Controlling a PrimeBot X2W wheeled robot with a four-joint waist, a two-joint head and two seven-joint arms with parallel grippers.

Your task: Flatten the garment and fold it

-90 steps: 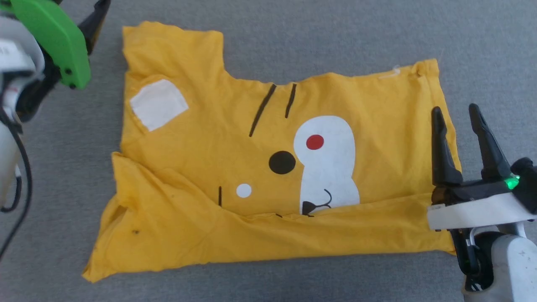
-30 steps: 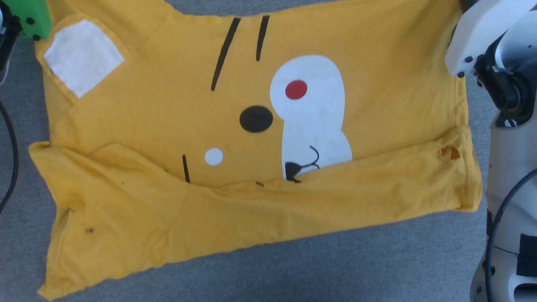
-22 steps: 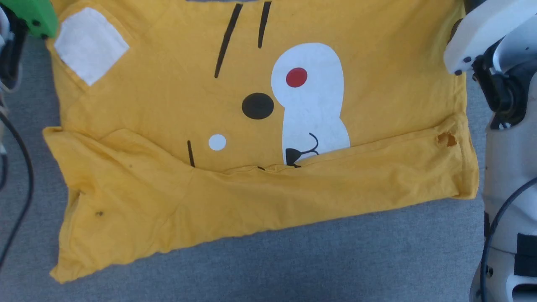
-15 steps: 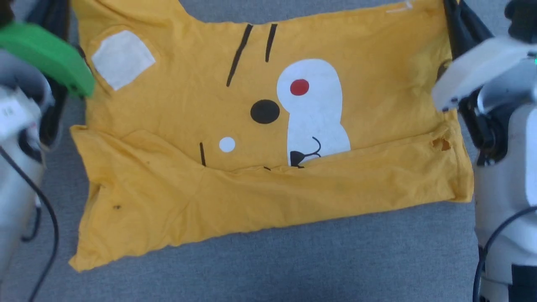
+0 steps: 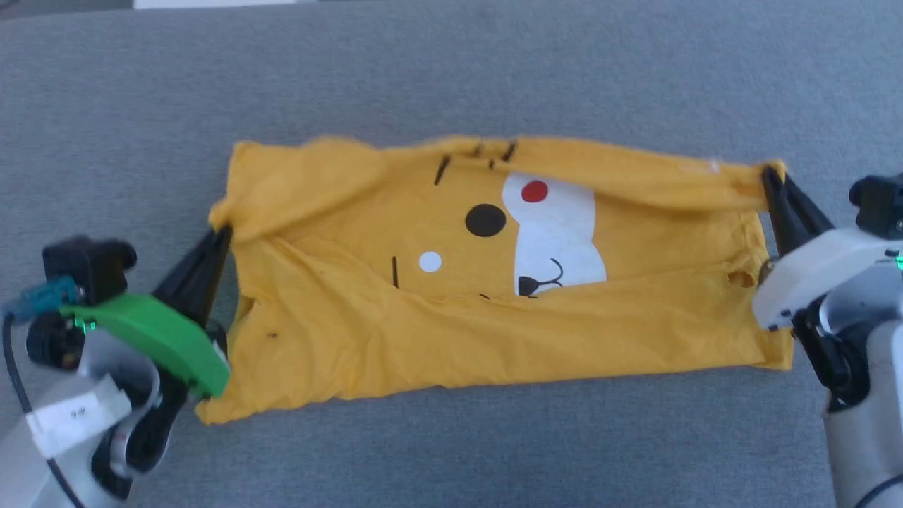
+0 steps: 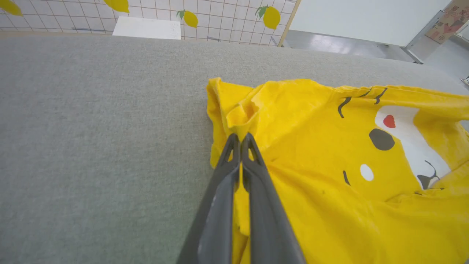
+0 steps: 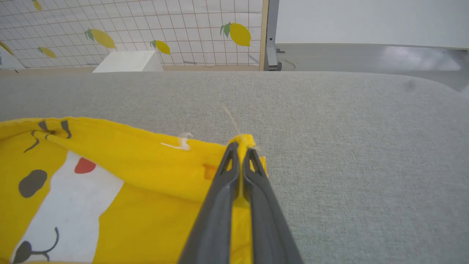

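Left gripper (image 5: 221, 237), at nine o'clock, and right gripper (image 5: 767, 175), at three o'clock, each clamp a far corner of the garment (image 5: 458, 331) lying on the grey surface (image 5: 451, 70). Folds cover the top and bottom of the print (image 5: 554, 233).

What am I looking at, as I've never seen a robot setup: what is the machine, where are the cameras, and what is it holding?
It is a two-armed robot folding a shirt. One picture looks down from its head. The other two look along each arm's jaws, from cameras on the wrists. A yellow shirt with a cartoon face lies on a grey surface, its near edge folded over. The left jaws are shut on the shirt's left edge, the right jaws on its far right corner. The far edge between them seems lifted.
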